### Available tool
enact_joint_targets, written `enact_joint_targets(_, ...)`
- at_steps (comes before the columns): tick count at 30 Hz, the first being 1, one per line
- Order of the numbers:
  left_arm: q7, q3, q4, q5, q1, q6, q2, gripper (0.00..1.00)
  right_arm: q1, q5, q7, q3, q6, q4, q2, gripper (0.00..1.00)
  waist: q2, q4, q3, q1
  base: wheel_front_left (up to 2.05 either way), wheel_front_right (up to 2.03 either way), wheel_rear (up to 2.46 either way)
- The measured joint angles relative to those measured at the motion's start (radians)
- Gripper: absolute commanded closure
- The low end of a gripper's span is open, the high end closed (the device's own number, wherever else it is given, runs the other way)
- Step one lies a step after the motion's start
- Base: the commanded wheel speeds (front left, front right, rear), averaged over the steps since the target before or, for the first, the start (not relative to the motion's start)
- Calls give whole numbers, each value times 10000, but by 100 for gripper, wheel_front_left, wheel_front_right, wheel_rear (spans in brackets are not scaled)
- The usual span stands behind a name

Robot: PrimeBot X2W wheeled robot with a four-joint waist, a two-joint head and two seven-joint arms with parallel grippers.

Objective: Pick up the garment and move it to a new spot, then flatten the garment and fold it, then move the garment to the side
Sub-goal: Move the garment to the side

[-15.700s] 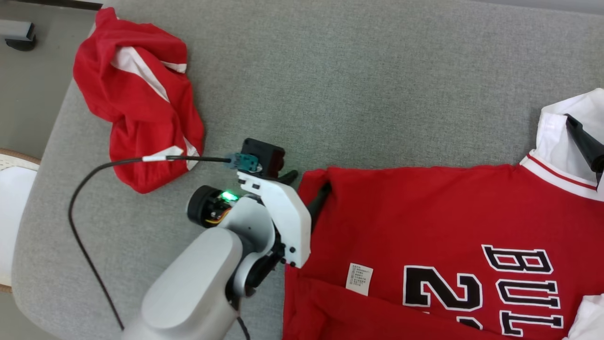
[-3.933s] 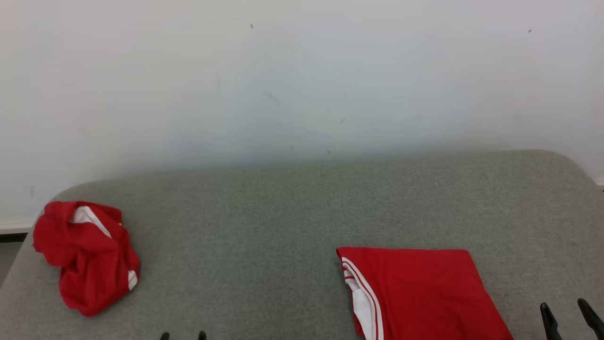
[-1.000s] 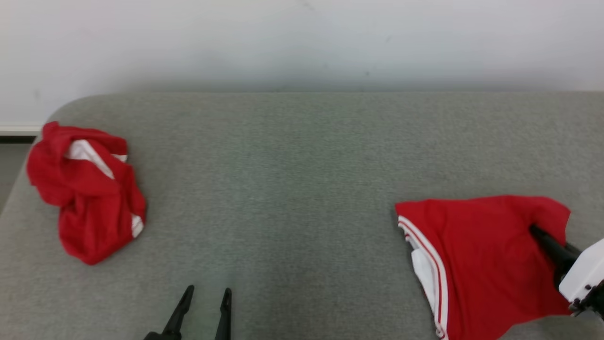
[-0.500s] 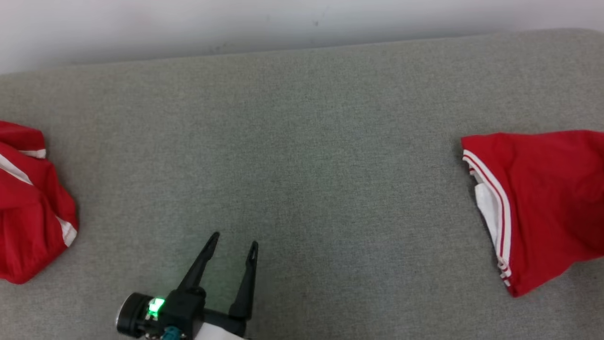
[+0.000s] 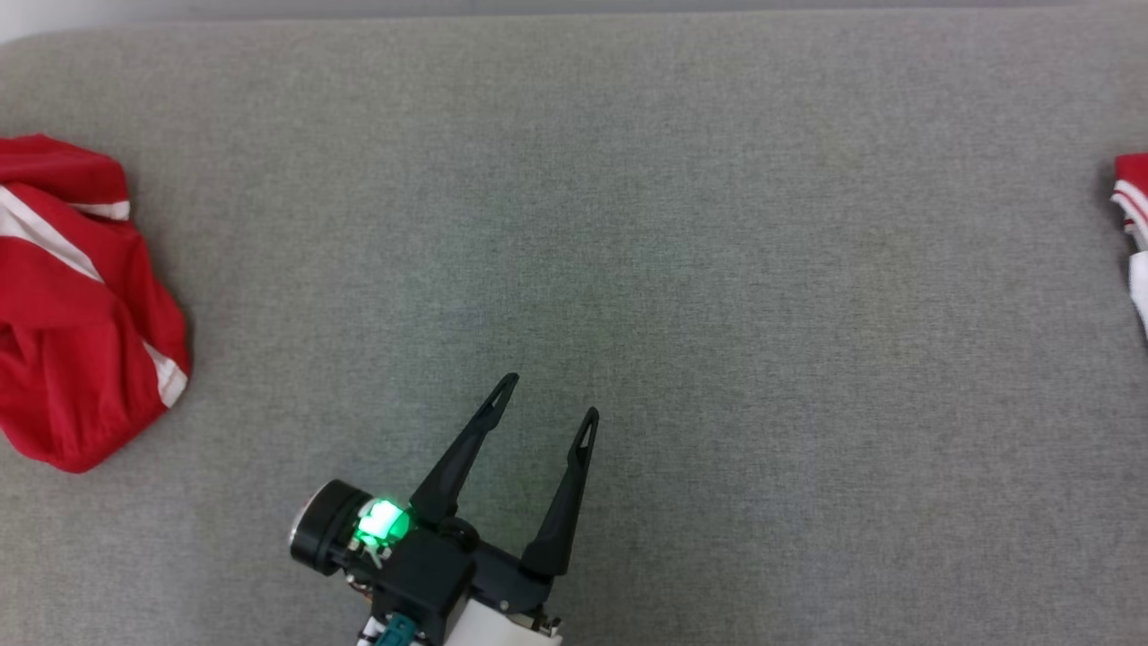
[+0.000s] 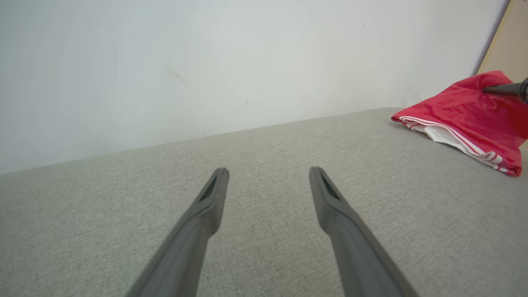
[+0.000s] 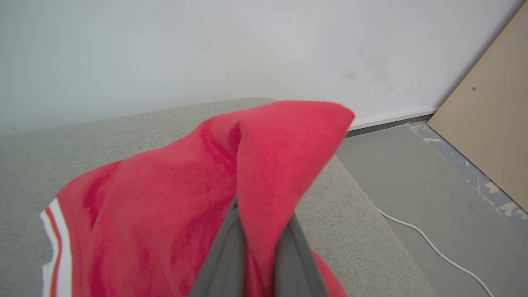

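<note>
The garment is a folded red shirt with white and red trim. Its far corner is lifted, and my right gripper is shut on that fold of red cloth. The left wrist view shows the garment at the sofa's right end, with a dark finger of the right gripper on its top. A sliver of the garment shows at the right edge of the head view. My left gripper stands open over the bare grey cushion, its fingers spread with nothing between them.
A second, crumpled red garment lies at the left end of the grey sofa cushion. Past the sofa's right end are grey floor, a white cable and a tan panel. A white wall runs behind.
The head camera has tilted down. The folded garment, held by my right gripper, has gone further right, to the edge of that view. My left gripper has risen into view, still open.
</note>
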Motion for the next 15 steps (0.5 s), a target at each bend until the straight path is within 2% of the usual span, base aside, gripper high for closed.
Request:
enact_joint_targets(1,2,-10,10,0,2,50,2,0,-122,-134,-98,59,0,242,21,100,0,27,69,1,0,0,0)
enact_joint_targets(2,2,-8,25,-2,5,65,2,0,-231,-242,-194,111,0,443,63,73,0,39,119,0,0,0,0)
enact_joint_targets(3,2,2,40,-2,3,98,0,0,-337,-370,-305,171,0,606,111,10,-1,39,158,0,0,0,0)
enact_joint_targets(4,2,10,73,-2,4,144,2,0,-453,-527,-412,199,0,782,178,0,0,19,180,0,0,0,0)
enact_joint_targets(11,2,107,378,-165,-4,307,-2,0,-724,-1436,-807,395,0,1235,548,0,-1,-233,-6,-1,0,0,0)
enact_joint_targets(15,0,255,589,-362,-12,410,-4,0,-767,-2318,-838,-257,0,477,456,0,-1,-427,-290,0,0,0,0)
